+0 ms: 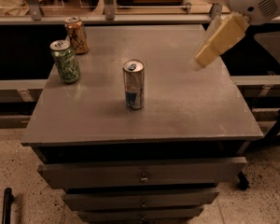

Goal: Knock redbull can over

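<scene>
The redbull can (134, 84) is a slim silver can with blue panels and a pull-tab top. It stands upright near the middle of the grey cabinet top (186, 101). My gripper (201, 59) hangs above the right part of the cabinet top, its cream fingers (219, 40) pointing down and to the left. It is well to the right of the can and higher than the can's top, not touching it.
A wider green patterned can (65, 61) and an orange-brown can (76, 35) stand upright at the back left of the top. Drawers (142, 171) sit below the front edge. Rails and a dark gap lie behind the cabinet.
</scene>
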`<state>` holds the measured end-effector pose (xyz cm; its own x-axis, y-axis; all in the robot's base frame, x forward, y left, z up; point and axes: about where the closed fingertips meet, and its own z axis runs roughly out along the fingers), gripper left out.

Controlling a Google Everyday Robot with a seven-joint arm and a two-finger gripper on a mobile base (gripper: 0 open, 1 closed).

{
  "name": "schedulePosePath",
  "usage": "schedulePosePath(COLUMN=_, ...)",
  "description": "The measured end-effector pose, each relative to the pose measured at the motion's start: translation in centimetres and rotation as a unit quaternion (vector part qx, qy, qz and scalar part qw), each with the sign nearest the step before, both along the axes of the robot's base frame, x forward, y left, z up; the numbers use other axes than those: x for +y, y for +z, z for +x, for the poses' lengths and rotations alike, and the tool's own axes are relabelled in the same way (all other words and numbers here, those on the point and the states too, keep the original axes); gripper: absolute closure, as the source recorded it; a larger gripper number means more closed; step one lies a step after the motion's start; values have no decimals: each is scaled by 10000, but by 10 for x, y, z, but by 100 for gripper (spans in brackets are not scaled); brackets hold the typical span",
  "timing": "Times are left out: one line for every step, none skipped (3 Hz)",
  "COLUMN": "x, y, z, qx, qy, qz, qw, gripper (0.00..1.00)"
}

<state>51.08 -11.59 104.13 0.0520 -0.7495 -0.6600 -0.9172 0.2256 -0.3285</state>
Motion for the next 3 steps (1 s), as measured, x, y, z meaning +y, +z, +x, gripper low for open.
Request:
schedulePosePath(x=20, y=-28, z=16, qx=-101, qy=-46, qz=643, qw=9979, gripper=0)
schedulePosePath(x=39, y=-53, z=36, qx=-148, qy=-60, qz=1085, qw=9940, gripper=0)
schedulePosePath(x=54, y=-80, z=51, qx=-68, qy=-107, qz=1369, qw=9905, gripper=0)
